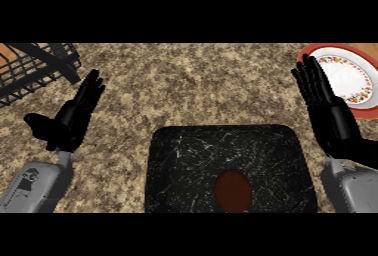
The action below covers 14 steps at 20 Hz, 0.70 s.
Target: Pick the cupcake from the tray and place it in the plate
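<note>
Plainly at the very start, seen from the head view: nothing grasped, nothing lifted. Cupcake (233, 190) sitting in the black tray (177, 150), toward the near edge and a little right of the tray's middle, showing from above as a brown oval. Tray lying at the centre bottom of the speckled stone surface (199, 85). Plate (353, 75), white with a flowered band and a red rim, lying at the far right corner, well apart from the tray and partly hidden behind the right robot hand (328, 107). Right robot hand open, fingers straight and pointing up, standing between tray and plate, holding nothing. Left robot hand (70, 120) likewise open and empty, fingers up, resting at the left side, near a black wire rack (37, 65) in the far left corner. Step in hand, by judgement: the reach toward the cupcake, not yet begun. Next move likely for the right robot hand, being nearer both cupcake and plate: swinging inward and down over the tray, closing around the cupcake's sides without tipping it, then lifting clear of the tray's rim before carrying it up and right to the plate.
</note>
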Motion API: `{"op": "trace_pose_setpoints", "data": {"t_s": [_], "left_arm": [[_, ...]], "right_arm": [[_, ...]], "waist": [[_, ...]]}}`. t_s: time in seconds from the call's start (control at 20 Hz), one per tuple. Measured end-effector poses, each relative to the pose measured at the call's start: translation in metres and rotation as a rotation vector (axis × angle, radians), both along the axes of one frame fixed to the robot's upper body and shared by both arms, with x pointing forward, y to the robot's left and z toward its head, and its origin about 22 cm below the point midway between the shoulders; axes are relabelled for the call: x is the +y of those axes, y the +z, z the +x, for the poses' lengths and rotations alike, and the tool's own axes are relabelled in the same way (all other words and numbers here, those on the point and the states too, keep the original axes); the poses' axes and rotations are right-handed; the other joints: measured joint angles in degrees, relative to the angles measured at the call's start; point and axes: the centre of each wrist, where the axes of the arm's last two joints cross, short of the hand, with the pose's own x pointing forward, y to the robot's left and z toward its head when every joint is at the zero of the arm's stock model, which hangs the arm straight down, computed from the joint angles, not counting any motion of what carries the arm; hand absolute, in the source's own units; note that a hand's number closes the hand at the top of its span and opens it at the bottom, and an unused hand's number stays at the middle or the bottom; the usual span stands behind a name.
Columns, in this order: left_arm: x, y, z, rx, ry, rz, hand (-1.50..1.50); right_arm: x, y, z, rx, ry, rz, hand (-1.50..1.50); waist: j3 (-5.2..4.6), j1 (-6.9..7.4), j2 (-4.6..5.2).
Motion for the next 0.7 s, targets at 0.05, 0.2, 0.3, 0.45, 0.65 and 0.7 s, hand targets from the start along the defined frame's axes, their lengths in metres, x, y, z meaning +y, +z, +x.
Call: {"op": "trace_pose_setpoints", "data": {"t_s": [0.05, 0.2, 0.3, 0.45, 0.65, 0.7], "left_arm": [[-0.001, -0.001, 0.001, 0.007, 0.001, -0.001, 0.00], [0.004, -0.003, -0.001, 0.045, 0.031, 0.013, 0.00], [0.011, -0.008, -0.002, 0.081, 0.058, 0.033, 0.00], [0.015, -0.021, -0.009, 0.149, 0.086, 0.035, 0.00], [0.012, -0.021, -0.011, 0.190, 0.113, 0.034, 0.00], [0.014, -0.021, -0.013, 0.199, 0.118, 0.034, 0.00]], "right_arm": [[0.000, 0.000, 0.003, 0.008, 0.022, -0.002, 1.50], [0.012, 0.000, 0.007, 0.067, 0.215, -0.011, 1.50], [0.026, -0.001, 0.010, 0.117, 0.383, -0.020, 1.50], [0.012, 0.019, 0.017, -0.010, 0.372, -0.268, -1.50], [-0.006, -0.032, 0.015, 0.037, 0.406, -0.125, -1.50], [-0.013, -0.042, 0.012, 0.044, 0.437, -0.122, -1.50]], "waist": [[0.26, 0.27, -0.10], [0.78, 1.48, -0.23], [0.97, 2.83, -0.01], [0.75, 2.93, -0.70], [1.12, 2.33, -0.34], [1.16, 2.21, -0.36]]}}
